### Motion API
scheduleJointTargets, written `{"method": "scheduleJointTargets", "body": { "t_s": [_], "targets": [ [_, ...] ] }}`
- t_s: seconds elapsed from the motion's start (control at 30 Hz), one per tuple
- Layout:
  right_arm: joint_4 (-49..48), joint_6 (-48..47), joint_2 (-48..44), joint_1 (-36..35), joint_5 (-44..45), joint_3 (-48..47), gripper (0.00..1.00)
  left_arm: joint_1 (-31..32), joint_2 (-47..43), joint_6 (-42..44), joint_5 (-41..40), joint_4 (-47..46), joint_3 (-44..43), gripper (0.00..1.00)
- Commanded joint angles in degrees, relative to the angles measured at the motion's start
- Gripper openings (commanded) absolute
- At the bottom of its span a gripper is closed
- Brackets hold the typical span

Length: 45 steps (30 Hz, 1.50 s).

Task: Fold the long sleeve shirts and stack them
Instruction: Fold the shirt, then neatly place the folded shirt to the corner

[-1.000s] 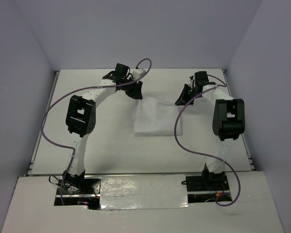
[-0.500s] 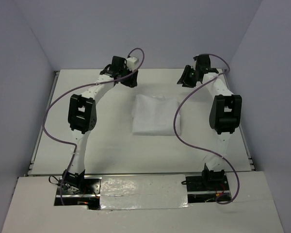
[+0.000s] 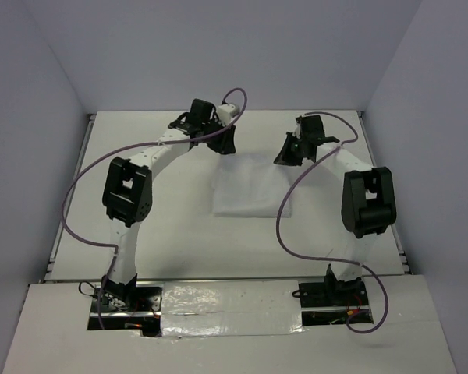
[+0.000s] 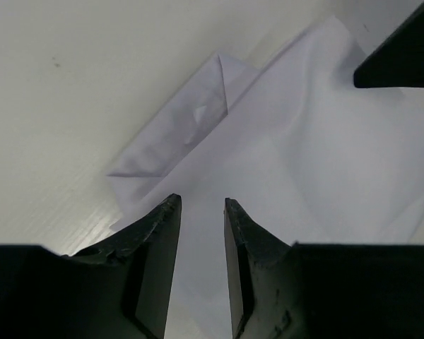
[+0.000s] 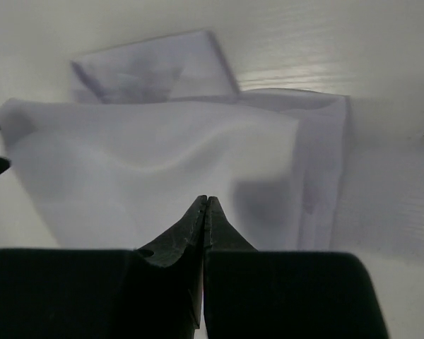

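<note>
The long sleeve shirt (image 3: 252, 185) lies folded into a white rectangle in the middle of the table. My left gripper (image 3: 225, 144) hovers just past its far left corner. In the left wrist view the left gripper (image 4: 201, 203) is open, with nothing between its fingers and the shirt (image 4: 304, 141) spread below. My right gripper (image 3: 285, 156) hangs at the far right corner. In the right wrist view the right gripper (image 5: 206, 201) is shut, empty, above the shirt (image 5: 148, 162). A folded flap sticks out at the far edge.
The white table (image 3: 156, 226) is boxed in by grey walls at the back and both sides. Purple cables (image 3: 285, 210) loop from each arm, the right one hanging over the shirt's right edge. The arm bases stand at the near edge.
Both grippers drew back from the shirt's far corners and opened, then came in again over its far edge. The right gripper has shut and the left is partly open.
</note>
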State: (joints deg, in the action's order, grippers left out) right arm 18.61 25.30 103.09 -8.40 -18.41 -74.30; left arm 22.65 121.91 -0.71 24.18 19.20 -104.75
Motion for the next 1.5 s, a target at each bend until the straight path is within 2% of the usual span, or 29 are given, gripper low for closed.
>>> {"method": "scheduleJointTargets", "body": {
  "t_s": [0.0,0.1,0.2,0.5,0.6,0.63,0.73,0.83,0.9,1.07,1.23,1.33,1.47],
  "targets": [
    [-1.47,3.87,5.27,1.55,3.03,-1.46,0.0,-0.68,4.2,-1.75,-1.92,1.0,-1.85,0.43],
    [-1.21,4.4,8.52,2.07,6.09,-2.16,0.0,-1.21,7.81,-1.66,-7.55,1.11,-2.57,0.42],
    [-0.33,4.32,12.12,2.16,8.3,-3.48,0.0,-1.65,8.96,-1.75,-9.85,-0.91,-1.07,0.42],
    [4.05,2.48,14.16,2.16,9.45,-10.32,0.0,-2.26,9.75,-2.54,-13.02,-0.66,-3.87,0.47],
    [5.9,0.28,11.1,2.16,10.15,-12.35,0.16,-3.49,7.92,-3.59,-12.41,0.22,-6.25,0.52],
    [7.22,-1.38,10.04,2.16,10.94,-13.31,0.27,-4.19,7.12,-4.38,-11.71,0.22,-7.47,0.54],
    [10.82,-3.5,5.12,2.69,12.17,-14.03,0.41,-5.51,3.0,-5.7,-10.65,1.18,-8.8,0.59],
    [12.94,-5.0,-0.24,2.87,12.52,-11.14,0.48,-5.52,-1.92,-6.49,-8.63,3.91,-5.14,0.66],
    [12.59,-5.0,-4.37,2.87,12.09,-6.94,0.49,-4.82,-5.18,-8.42,-6.44,4.88,1.87,0.72],
    [11.45,-4.82,-9.91,2.87,10.68,1.07,0.5,-3.58,-6.5,-13.69,-0.55,4.63,12.19,0.82],
    [11.18,-5.0,-13.08,2.96,10.77,4.6,0.5,-2.18,-5.37,-14.14,-3.35,0.67,16.15,0.8],
    [10.66,-5.08,-15.19,3.04,10.94,6.45,0.5,-2.0,-4.75,-15.28,-2.92,-0.3,18.08,0.72],
    [9.78,-5.35,-17.39,2.96,11.91,8.91,0.5,-1.56,-4.75,-16.95,-2.12,-1.88,21.24,0.53]
  ]
}}
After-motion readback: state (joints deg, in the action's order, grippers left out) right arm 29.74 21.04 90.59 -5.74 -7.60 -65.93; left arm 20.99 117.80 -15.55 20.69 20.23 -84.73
